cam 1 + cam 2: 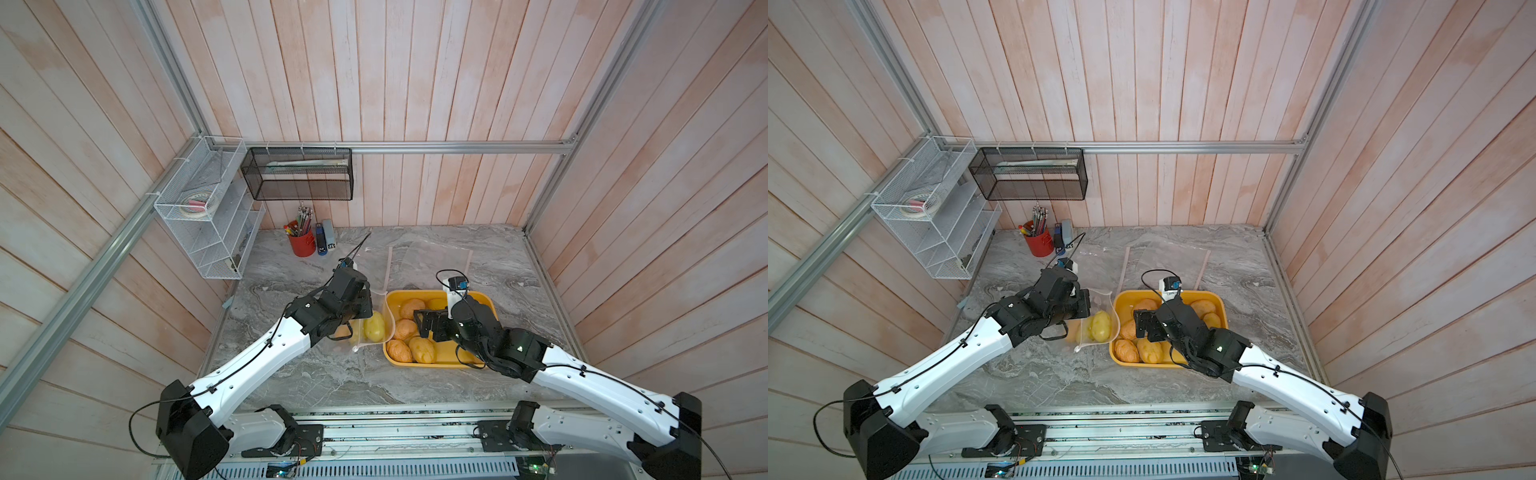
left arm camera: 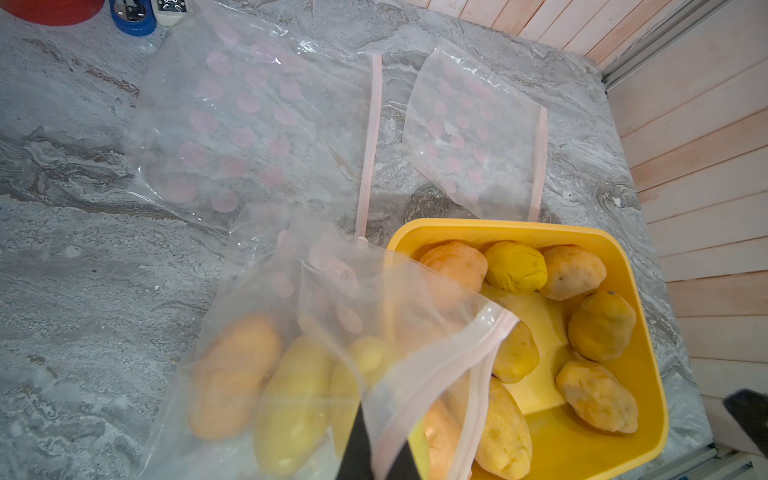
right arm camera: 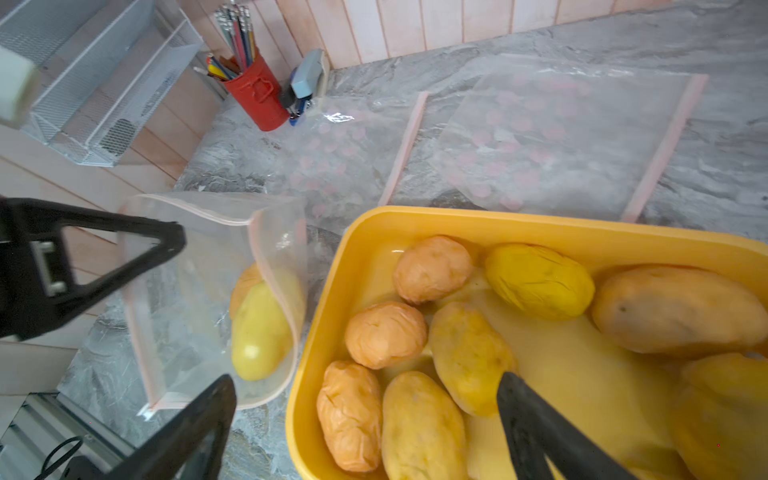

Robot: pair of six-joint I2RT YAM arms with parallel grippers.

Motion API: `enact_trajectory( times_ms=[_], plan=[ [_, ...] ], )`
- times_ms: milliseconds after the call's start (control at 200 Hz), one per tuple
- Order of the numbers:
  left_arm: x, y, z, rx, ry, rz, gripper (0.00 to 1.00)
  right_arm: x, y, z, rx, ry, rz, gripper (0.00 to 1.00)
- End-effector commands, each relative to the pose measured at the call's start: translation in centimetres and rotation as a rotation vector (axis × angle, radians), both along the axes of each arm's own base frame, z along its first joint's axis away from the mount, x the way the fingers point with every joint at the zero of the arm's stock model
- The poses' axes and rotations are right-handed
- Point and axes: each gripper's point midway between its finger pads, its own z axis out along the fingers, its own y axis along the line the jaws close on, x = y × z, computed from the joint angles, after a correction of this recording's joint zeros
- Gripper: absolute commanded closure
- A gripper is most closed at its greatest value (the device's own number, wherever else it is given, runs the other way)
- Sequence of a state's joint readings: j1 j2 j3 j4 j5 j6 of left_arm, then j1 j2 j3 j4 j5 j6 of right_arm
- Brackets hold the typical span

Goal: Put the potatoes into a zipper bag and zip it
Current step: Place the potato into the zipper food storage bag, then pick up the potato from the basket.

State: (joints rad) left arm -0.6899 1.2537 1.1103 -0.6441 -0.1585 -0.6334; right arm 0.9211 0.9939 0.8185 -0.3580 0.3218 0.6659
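A clear zipper bag [image 2: 415, 332] with a pink zip strip stands open beside the yellow tray [image 2: 498, 226], and my left gripper [image 2: 380, 453] is shut on its rim. Inside lie two greenish-yellow potatoes [image 1: 374, 327] and an orange potato [image 2: 235, 374]. Several more potatoes [image 3: 469, 357] lie loose in the tray [image 1: 436, 365]. My right gripper [image 3: 365, 386] hangs open above the tray, with nothing between its fingers. In both top views it sits over the tray [image 1: 1142, 324].
Two empty zipper bags [image 2: 257, 116] [image 2: 478, 133] lie flat on the marble table behind the tray. At the back left stand a red pencil cup [image 1: 302, 243], a white wire rack [image 1: 208, 216] and a black mesh basket [image 1: 297, 174] on the wall.
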Motion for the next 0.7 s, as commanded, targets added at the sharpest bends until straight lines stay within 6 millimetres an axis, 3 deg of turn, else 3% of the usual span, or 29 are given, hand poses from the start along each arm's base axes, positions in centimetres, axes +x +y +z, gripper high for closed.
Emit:
enact_trajectory(
  times_ms=[0, 135, 275, 530, 690],
  plan=[
    [0.1, 0.7, 1.3, -0.02, -0.033, 0.03, 1.0, 0.3, -1.0, -4.5, 0.022, 0.118, -0.009, 0.02],
    [0.1, 1.0, 1.2, -0.024, -0.033, 0.038, 1.0, 0.3, -1.2, -9.6, -0.011, 0.221, 0.011, 0.05],
    [0.2, 1.0, 1.1, -0.028, -0.026, 0.035, 1.0, 0.5, -0.8, -12.9, -0.056, 0.292, 0.032, 0.07],
    [0.2, 0.8, 1.0, -0.035, -0.02, 0.023, 1.0, 2.5, -1.3, -16.2, -0.14, 0.349, -0.002, 0.09],
    [0.2, 0.7, 1.1, -0.039, -0.021, 0.018, 1.0, 4.1, -1.2, -16.9, -0.205, 0.359, -0.026, 0.14]
  ],
)
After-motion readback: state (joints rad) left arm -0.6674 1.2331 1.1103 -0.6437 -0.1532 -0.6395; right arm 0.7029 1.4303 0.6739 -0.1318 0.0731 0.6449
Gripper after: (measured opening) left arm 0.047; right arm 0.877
